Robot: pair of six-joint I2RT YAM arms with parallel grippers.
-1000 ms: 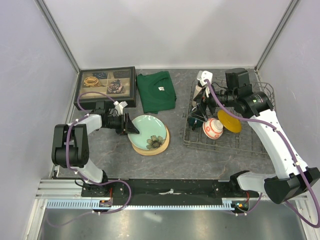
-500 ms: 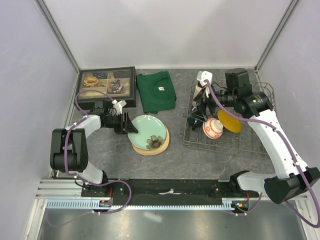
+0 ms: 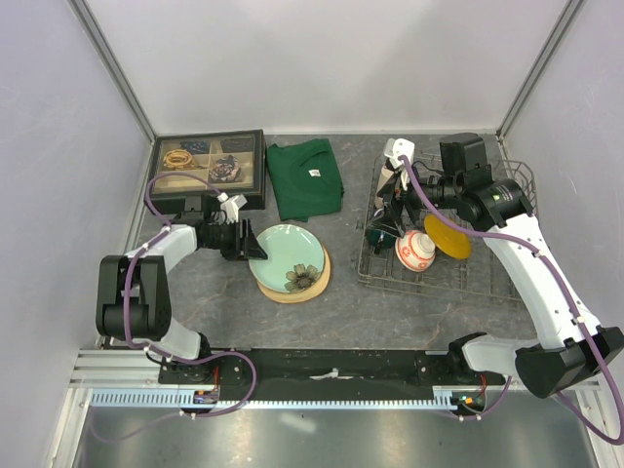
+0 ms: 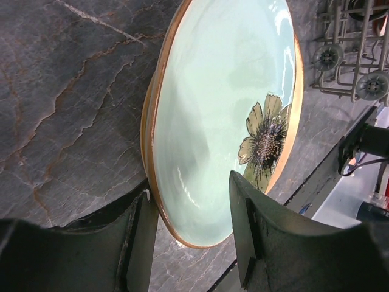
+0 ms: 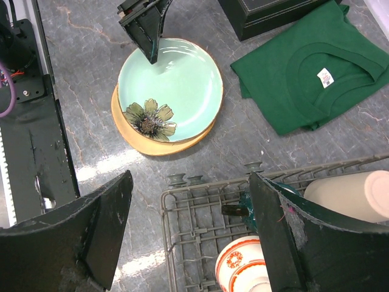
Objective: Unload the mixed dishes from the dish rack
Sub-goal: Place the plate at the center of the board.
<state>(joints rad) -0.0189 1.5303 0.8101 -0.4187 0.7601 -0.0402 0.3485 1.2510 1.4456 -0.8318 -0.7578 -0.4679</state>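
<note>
The pale green floral plate [image 3: 288,255] lies on the cream plate [image 3: 292,289] on the table. My left gripper [image 3: 244,241] is at its left rim. In the left wrist view the jaws [image 4: 191,234] stand open, one on each side of the plate's [image 4: 225,109] rim. The grey dish rack [image 3: 439,281] holds the red-and-white bowl [image 3: 416,251], dark green mug [image 3: 382,234] and small yellow plate [image 3: 447,237]. My right gripper [image 3: 395,200] hovers open and empty over the rack's left part [image 5: 206,184], above the mug [image 5: 243,211], bowl [image 5: 243,267] and beige tumbler [image 5: 352,194].
A folded green cloth [image 3: 305,177] lies behind the plates. A black compartmented tray [image 3: 207,166] stands at the back left, just behind my left arm. The rack's raised wire basket [image 3: 522,180] is at the far right.
My left arm's elbow has swung a little to the left while its gripper stays at the plate's rim. The right arm and the dishes have not moved.
</note>
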